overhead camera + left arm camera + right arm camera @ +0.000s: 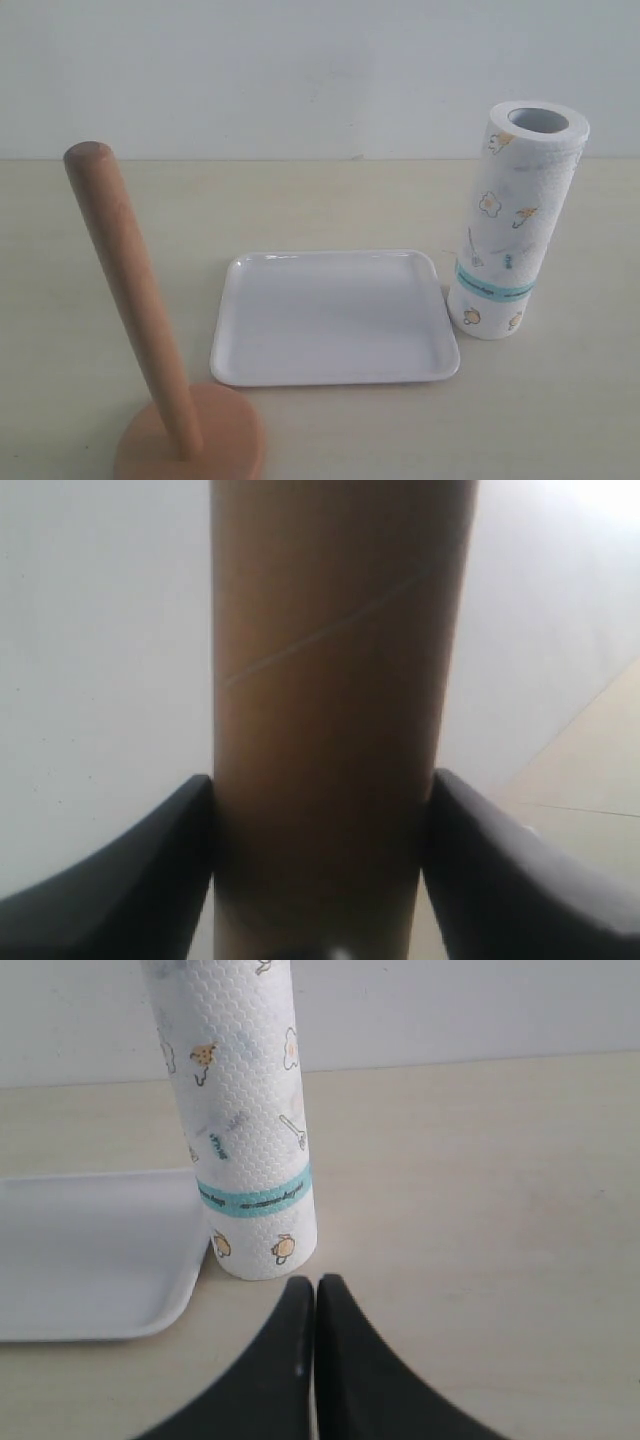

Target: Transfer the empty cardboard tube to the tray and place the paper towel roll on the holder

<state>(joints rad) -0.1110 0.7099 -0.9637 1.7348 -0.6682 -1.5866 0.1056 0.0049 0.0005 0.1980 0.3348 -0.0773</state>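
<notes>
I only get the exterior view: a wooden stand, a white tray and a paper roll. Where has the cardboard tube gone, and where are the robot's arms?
Observer: The left wrist view has it: the empty cardboard tube sits clamped between the left fingers.
Visitor: And the right arm?
Observer: In the right wrist view the right fingers are shut together, holding nothing.
Visitor: Are they near anything?
Observer: Their tips sit low over the table, close by the base of the paper towel roll.
</notes>
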